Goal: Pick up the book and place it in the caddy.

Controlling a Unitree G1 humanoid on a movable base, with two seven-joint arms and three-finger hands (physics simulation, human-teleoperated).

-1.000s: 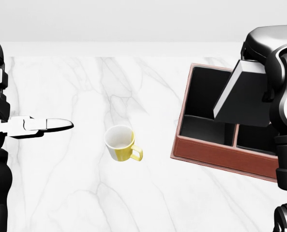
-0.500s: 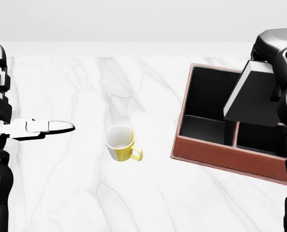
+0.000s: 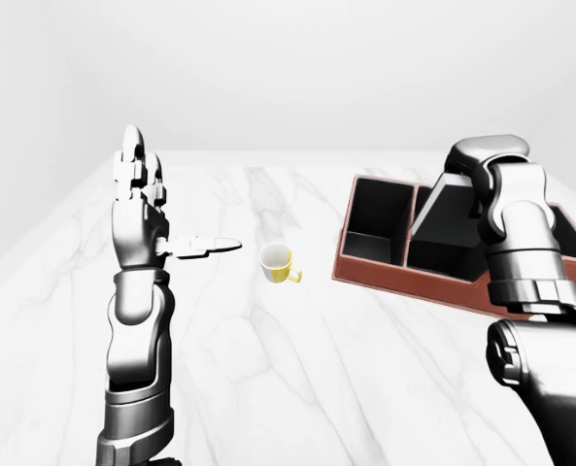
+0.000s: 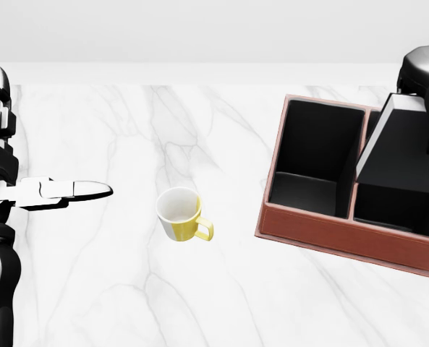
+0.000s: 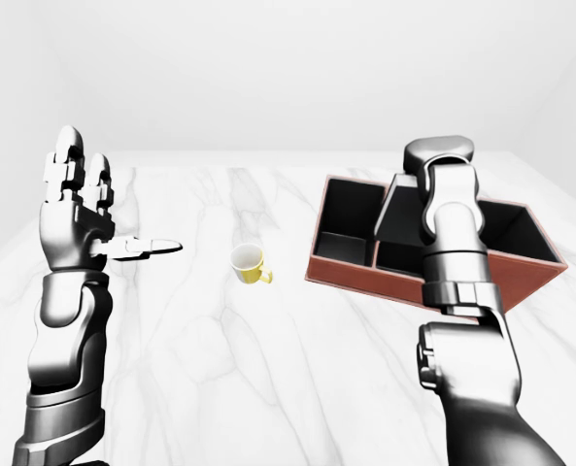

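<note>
A dark grey book (image 4: 398, 148) with a pale edge hangs tilted over the middle of the caddy (image 4: 330, 235), a red-brown box with black compartments. My right hand (image 3: 482, 160) is shut on the book's top end, above the caddy's far side. Whether the book's low edge touches the caddy floor is hidden from me. The book covers most of the middle compartment. My left hand (image 3: 147, 209) is raised at the left of the views, open, its fingers up and thumb pointing right, holding nothing.
A yellow and white mug (image 4: 179, 213) stands on the white marble tabletop (image 4: 127, 289) between my left hand and the caddy, its handle towards the lower right. A plain white wall runs behind the table's far edge.
My right hand has carried the book rightward, from over the caddy's left divider to over its middle compartment. The left hand, mug and caddy have stayed put.
</note>
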